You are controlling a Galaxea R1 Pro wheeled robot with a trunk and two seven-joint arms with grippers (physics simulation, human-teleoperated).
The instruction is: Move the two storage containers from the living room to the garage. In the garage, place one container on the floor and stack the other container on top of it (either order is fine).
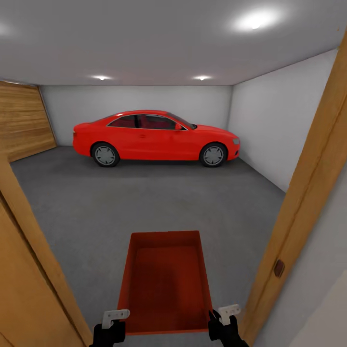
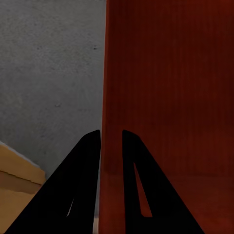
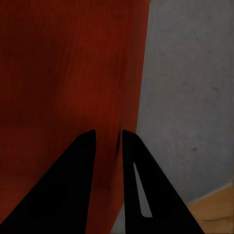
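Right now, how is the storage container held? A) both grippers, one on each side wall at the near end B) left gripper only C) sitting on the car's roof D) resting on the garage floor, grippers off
A: the left gripper and right gripper each pinch a side wall of the orange-red storage container, carried above the grey concrete floor in the doorway.

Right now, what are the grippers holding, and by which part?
One storage container, carried by both: left gripper clamps its left side wall, right gripper its right side wall, near the end closest to the robot.
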